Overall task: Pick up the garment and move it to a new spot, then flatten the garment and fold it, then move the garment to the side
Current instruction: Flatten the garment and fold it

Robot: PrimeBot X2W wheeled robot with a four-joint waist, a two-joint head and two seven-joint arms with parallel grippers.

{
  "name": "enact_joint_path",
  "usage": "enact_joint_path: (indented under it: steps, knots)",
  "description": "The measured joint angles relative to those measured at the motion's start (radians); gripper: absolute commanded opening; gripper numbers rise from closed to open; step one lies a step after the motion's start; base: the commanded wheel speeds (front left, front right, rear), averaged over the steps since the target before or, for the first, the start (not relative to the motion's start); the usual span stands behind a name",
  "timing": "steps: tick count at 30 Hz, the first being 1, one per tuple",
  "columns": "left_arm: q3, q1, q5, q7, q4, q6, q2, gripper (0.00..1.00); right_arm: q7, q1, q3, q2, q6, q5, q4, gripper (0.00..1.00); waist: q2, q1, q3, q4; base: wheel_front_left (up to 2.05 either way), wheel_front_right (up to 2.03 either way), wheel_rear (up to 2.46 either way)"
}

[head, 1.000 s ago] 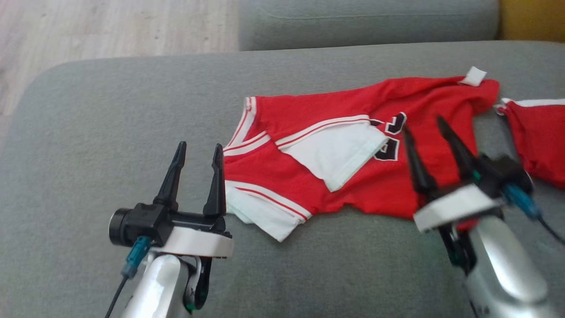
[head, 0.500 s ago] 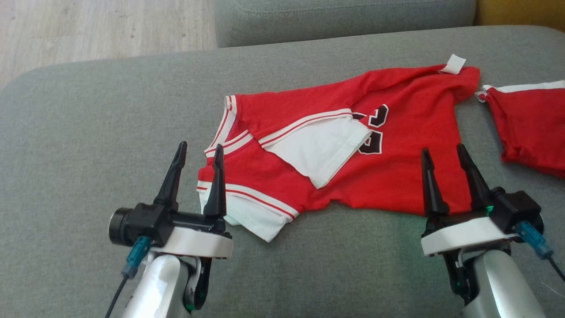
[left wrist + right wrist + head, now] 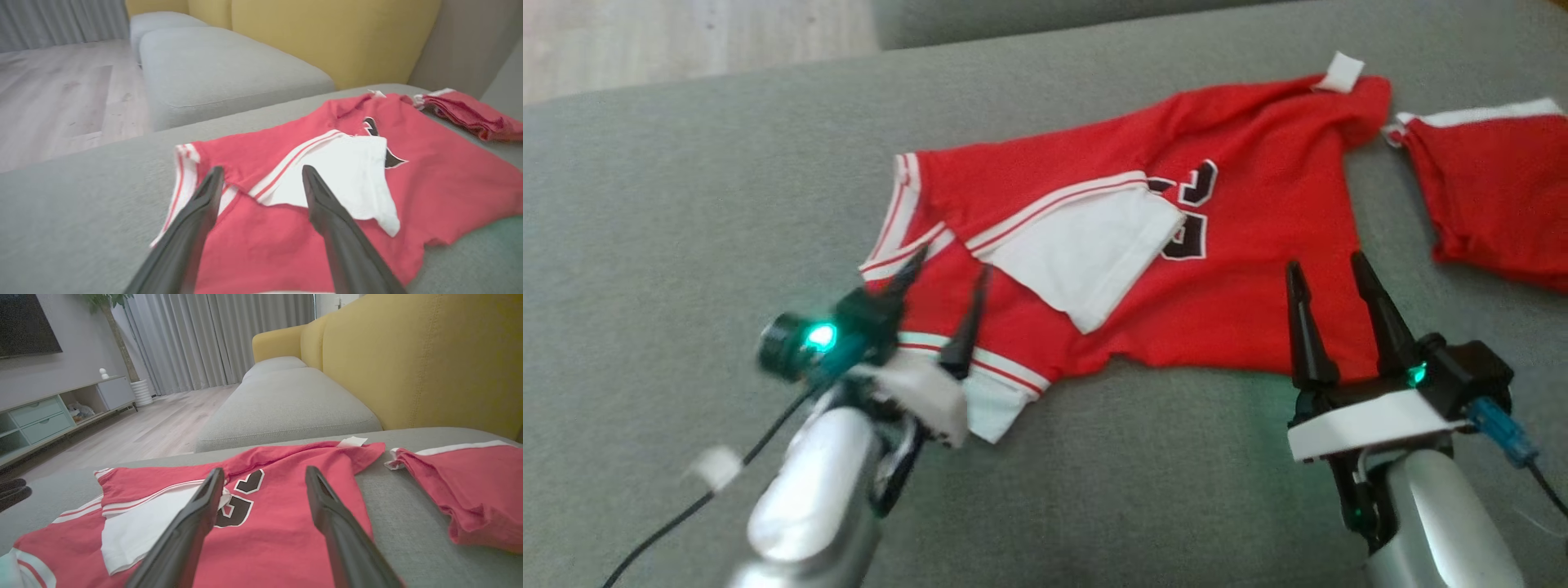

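Red jersey (image 3: 1241,269) on grey cushion (image 3: 686,204), both grippers spread

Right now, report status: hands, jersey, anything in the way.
Left hand open over jersey, striped end. Right hand open at near edge. Nothing held; jersey rumpled on cushion. Second red garment apart, right.

Shirt (image 3: 1241,302) lies spread on the seat cushion (image 3: 686,204).

Left gripper (image 3: 953,261): jaws sit over the shirt's left end. Folded-over flap (image 3: 1086,261) lies just right of them, on top of the shirt. Bare cushion lies to their left.

Right gripper (image 3: 1324,261): jaws sit over the shirt's near edge, toward its right end. Number (image 3: 1188,212) lies ahead and left of them. Label (image 3: 1336,72) lies ahead, at the shirt's far corner.

Second garment (image 3: 1494,204) lies right of the right jaws, on the same cushion, near the shirt but apart from it.

Another cushion (image 3: 286,400) lies beyond the shirt, backrest (image 3: 408,355) ahead-right, floor (image 3: 686,33) ahead-left.
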Motion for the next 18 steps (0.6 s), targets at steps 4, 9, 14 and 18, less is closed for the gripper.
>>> enact_joint_path:
  steps: [4, 9, 14, 18]
  knots:
    - [-0.114, -0.065, 0.005, 0.059, 0.005, -0.023, -0.019, 1.00, 0.000, -0.019, 0.005, 0.000, 0.000, 0.022, -0.003, 1.00, 0.0000, 0.0001, 0.031, -0.037, 0.00, 0.00, 0.00]
    - [-0.213, -0.100, 0.040, 0.100, 0.052, -0.028, -0.012, 1.00, 0.000, -0.036, 0.013, 0.000, 0.000, 0.046, -0.005, 1.00, 0.0000, 0.0001, 0.061, -0.090, 0.00, 0.00, 0.00]
    - [-0.242, -0.121, 0.065, 0.121, 0.100, -0.028, 0.007, 1.00, 0.000, -0.037, 0.005, 0.000, 0.000, 0.057, -0.003, 1.00, 0.0000, 0.0000, 0.077, -0.129, 0.00, 0.00, 0.00]
    - [-0.248, -0.121, 0.065, 0.115, 0.115, -0.027, 0.008, 1.00, 0.000, -0.039, 0.004, 0.000, 0.000, 0.060, -0.002, 1.00, 0.0000, -0.0001, 0.079, -0.142, 0.00, 0.00, 0.00]
